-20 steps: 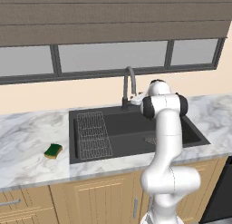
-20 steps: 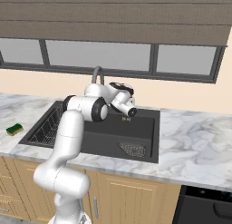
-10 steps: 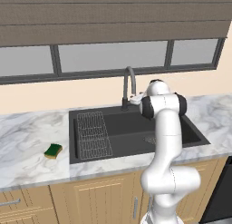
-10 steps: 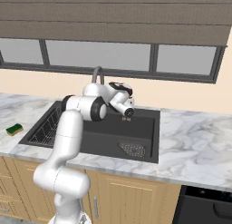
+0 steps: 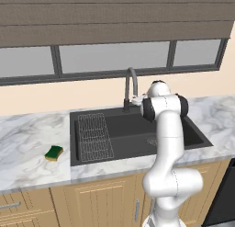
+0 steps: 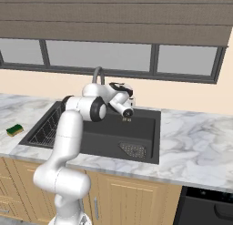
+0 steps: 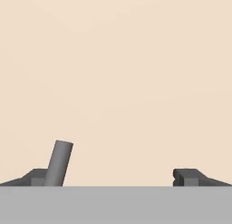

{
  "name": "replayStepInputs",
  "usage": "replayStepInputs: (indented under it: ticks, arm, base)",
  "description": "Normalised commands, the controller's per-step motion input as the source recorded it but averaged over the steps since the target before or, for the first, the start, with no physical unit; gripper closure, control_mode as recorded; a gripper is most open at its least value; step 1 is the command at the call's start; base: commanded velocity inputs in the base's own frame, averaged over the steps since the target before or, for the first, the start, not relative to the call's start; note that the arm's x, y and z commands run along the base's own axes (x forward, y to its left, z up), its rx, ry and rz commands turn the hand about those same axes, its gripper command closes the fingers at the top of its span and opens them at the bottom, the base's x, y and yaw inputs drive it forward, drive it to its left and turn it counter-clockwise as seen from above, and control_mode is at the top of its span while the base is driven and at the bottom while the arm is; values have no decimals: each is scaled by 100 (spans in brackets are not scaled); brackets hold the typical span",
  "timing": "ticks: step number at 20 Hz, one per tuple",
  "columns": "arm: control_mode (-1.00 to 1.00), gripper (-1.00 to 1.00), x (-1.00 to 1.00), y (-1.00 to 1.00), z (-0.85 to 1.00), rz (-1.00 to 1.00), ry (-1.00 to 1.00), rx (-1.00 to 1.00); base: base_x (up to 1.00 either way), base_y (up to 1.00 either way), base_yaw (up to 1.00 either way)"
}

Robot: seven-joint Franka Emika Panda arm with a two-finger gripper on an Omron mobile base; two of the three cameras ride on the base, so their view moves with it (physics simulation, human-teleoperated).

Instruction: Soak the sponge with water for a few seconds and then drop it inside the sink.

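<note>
The sponge [image 5: 54, 152] [image 6: 14, 129], green on top and yellow beneath, lies flat on the marble counter left of the sink [image 5: 133, 127] [image 6: 107, 138]. My gripper [image 5: 136, 100] [image 6: 127, 116] [image 7: 112, 177] hovers at the back of the basin, just right of the dark gooseneck faucet [image 5: 131, 83] [image 6: 97, 74] and far from the sponge. Its jaws stand open with nothing held. In the hand view a short grey rod [image 7: 59, 163] rises just inside the left fingertip, with the beige wall behind it. The water is out of view.
A wire rack [image 5: 93, 136] covers the sink's left part, and a mesh drain [image 6: 133, 150] sits at its right front. Marble counter [image 6: 195, 137] runs on both sides. A window and blind span the wall behind.
</note>
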Motion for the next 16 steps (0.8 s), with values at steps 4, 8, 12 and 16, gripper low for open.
replayStepInputs:
  ticks: [4, 8, 12, 16]
  arm:
    - [-100, -100, 0, -45, -30, -9, 0, 3]
    - [-100, -100, 0, -47, -34, -9, 0, 2]
    - [-100, -100, 0, -55, -38, -8, 0, 3]
    - [-100, -100, 0, -61, -40, -7, 0, 4]
  base:
    - [0, 0, 0]
    - [0, 0, 0]
    - [0, 0, 0]
    - [0, 0, 0]
